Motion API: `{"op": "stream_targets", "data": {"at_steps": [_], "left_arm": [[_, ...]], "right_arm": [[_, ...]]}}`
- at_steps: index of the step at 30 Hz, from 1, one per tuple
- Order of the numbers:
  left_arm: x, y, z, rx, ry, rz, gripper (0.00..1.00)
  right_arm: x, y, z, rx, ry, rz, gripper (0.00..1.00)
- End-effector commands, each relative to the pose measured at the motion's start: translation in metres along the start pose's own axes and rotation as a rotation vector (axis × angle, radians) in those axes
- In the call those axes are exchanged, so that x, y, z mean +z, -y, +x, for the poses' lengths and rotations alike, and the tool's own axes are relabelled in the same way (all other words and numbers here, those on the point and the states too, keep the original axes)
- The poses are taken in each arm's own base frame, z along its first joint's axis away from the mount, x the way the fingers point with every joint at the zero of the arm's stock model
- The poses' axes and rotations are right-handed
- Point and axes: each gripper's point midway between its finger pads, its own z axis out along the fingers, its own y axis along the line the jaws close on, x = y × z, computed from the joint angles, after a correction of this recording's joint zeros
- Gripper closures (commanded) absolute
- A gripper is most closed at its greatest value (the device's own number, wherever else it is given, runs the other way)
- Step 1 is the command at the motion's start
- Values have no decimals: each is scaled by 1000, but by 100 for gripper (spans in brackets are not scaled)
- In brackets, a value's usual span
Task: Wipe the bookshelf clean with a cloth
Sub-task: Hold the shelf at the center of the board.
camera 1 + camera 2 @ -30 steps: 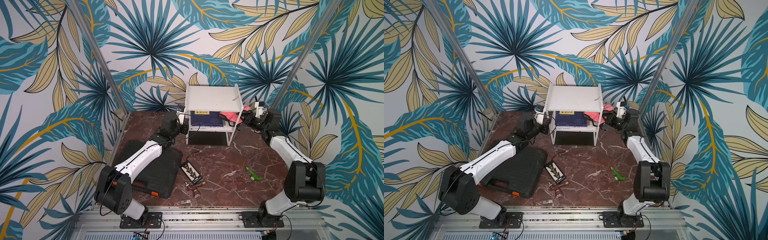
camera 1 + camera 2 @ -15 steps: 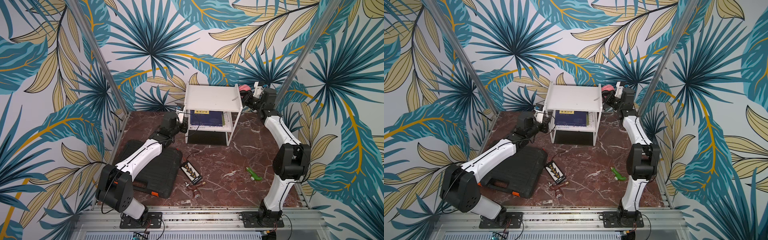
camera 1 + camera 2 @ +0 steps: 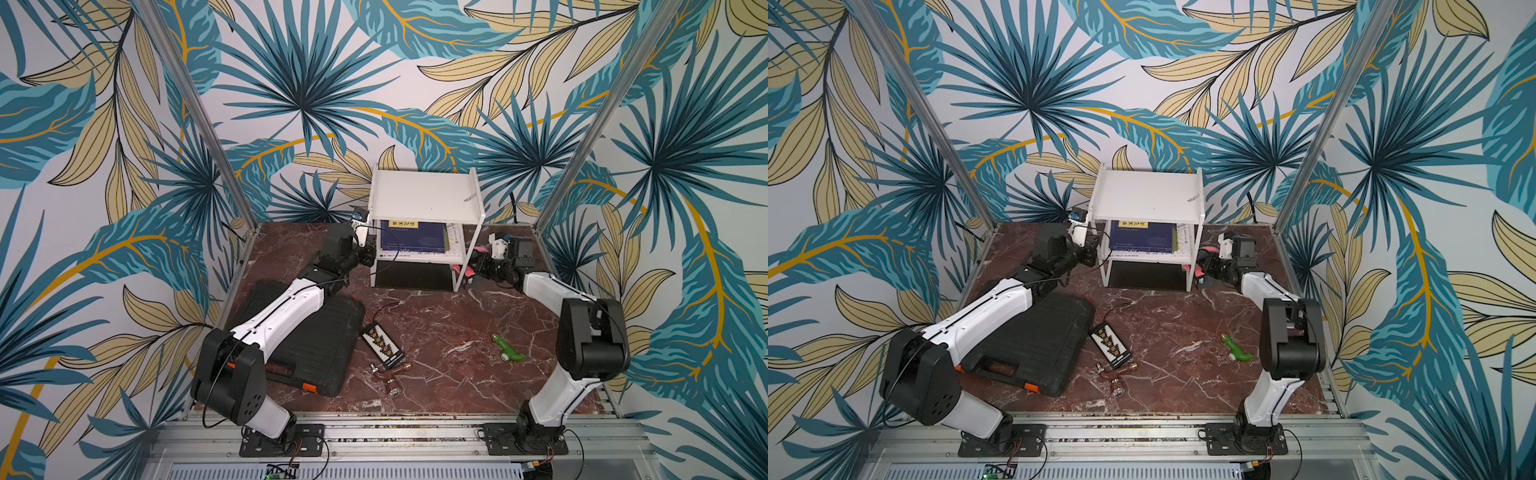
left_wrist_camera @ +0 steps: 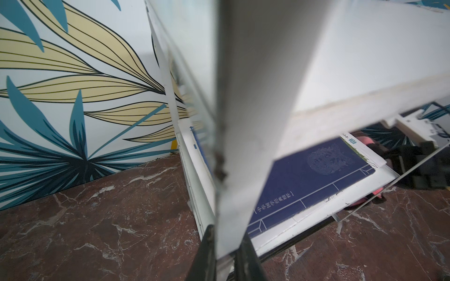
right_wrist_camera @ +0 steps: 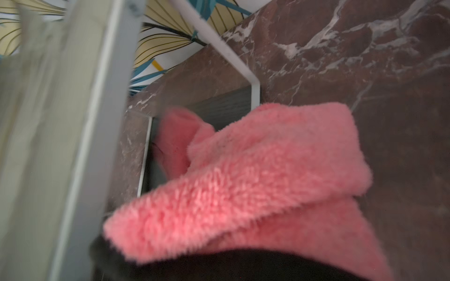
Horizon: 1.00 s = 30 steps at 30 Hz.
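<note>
The white bookshelf [image 3: 426,195] [image 3: 1148,191] stands at the back of the marble table. My left gripper [image 3: 368,257] [image 4: 226,258] is shut on its left front upright [image 4: 243,146], high up, one dark finger on each side. My right gripper [image 3: 478,266] [image 3: 1209,266] is shut on the pink fluffy cloth [image 3: 467,269] [image 5: 255,175], which it holds against the lower right side of the bookshelf, next to the right front leg [image 5: 85,121] and just above the table. The cloth hides the right fingertips.
A blue book [image 3: 413,239] lies on the lower shelf, a dark flat panel [image 3: 411,276] beneath it. A black ribbed case [image 3: 299,332] sits under my left arm. A small connector board [image 3: 381,347], brass fittings [image 3: 390,374] and a green toy [image 3: 509,348] lie mid-table.
My right arm carried the cloth up to the top right corner of the bookshelf, then back down to its lower right side. The left arm has stayed put.
</note>
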Motion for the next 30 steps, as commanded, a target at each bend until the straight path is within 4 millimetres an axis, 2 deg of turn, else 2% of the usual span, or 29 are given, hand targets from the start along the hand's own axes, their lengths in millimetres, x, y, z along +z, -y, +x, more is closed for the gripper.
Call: {"op": "stream_targets", "data": {"at_steps": [1,2,4,6,8,11,14,16,20,21,23,25,27,30], "left_arm": [[0,-11,47,-39,-152,-42,100],[1,-11,45,-40,-146,-37,100],[3,-10,43,-42,-144,-35,100],[4,-9,44,-54,-150,-32,100],[5,-6,45,-68,-143,-10,100],[3,-7,42,-97,-118,-18,100],[2,-10,44,-112,-115,-34,100],[2,-10,47,-119,-118,-35,100],[3,-9,50,-125,-117,-30,100],[4,-8,51,-125,-120,-23,100],[6,-5,51,-124,-116,-3,100],[7,-5,51,-127,-113,0,100],[8,-6,51,-126,-114,-5,100],[8,-7,50,-130,-111,-13,100]], "right_arm": [[-55,-52,-32,-177,200,-107,100],[-54,-51,-42,-168,221,-82,100],[-37,-53,-60,-126,203,-93,100],[-16,-64,-85,-90,206,-135,100],[-4,-69,-99,-60,215,-157,100],[-17,-82,-96,-77,241,-206,100],[-32,-79,-67,-113,236,-217,100],[-32,-78,-64,-119,247,-226,100],[-4,-83,-96,-58,233,-255,100],[0,-88,-111,-46,243,-269,100],[12,-95,-124,-19,216,-296,100],[7,-110,-121,-27,187,-323,100],[-10,-116,-107,-70,198,-313,100],[-38,-102,-69,-89,227,-253,100]]}}
